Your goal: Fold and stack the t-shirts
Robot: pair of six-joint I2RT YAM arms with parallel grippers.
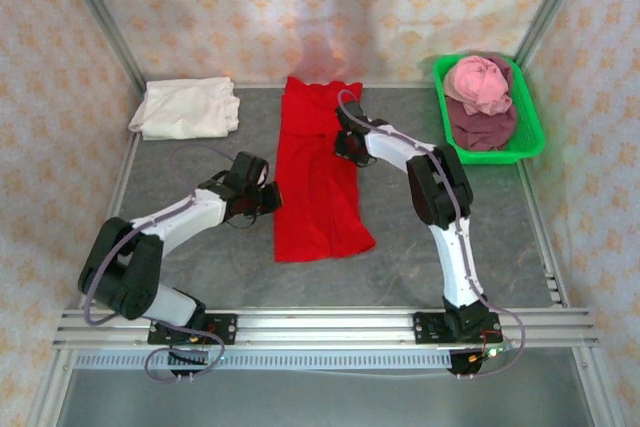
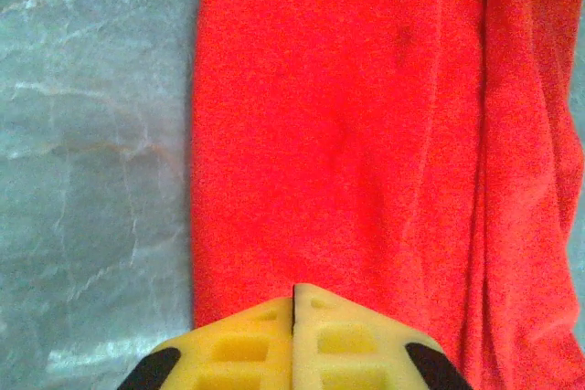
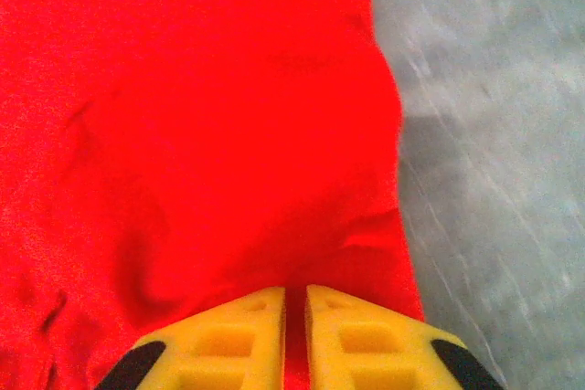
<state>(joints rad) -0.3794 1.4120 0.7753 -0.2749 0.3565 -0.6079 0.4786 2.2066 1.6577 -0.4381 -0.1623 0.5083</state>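
T-shirt centre, tray far right

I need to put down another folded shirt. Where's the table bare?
Bare table right of the right arm, below the green tray; also between the white t-shirt and the left arm. Crowded mid-table: red t-shirt, both arms.

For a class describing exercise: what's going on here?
Two robot arms are folding a red t-shirt, laid out long on the table. The left hand, shut, is at its left edge; the right hand, fingers a slit apart, is at its right edge further back. A white t-shirt lies folded at the far left; a pink t-shirt and a maroon t-shirt sit in a green tray.
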